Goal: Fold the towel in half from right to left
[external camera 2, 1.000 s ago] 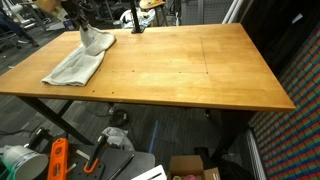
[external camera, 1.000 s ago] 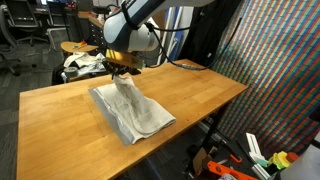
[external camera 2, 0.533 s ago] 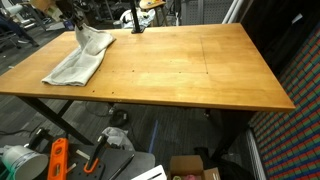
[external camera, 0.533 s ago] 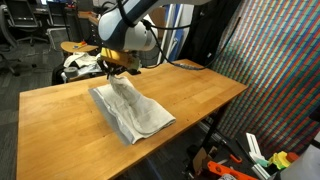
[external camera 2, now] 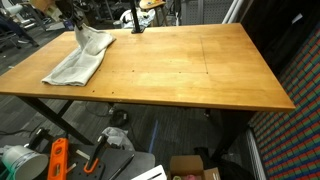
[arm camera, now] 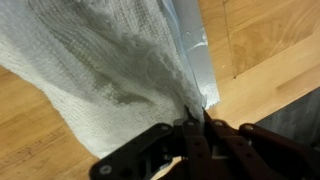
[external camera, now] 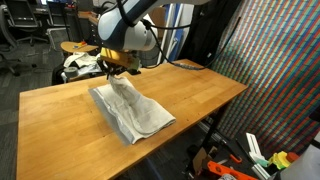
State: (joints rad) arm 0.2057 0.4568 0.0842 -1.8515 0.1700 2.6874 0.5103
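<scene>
Barely any shift — towel [external camera: 132, 113] in hand [arm camera: 196, 122]

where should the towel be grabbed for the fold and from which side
At a corner, pinched from above. The towel is thin and lies flat on the table, so only its edge gives something to close on. The hand is shut on such a corner now, raised off the wood.
</scene>
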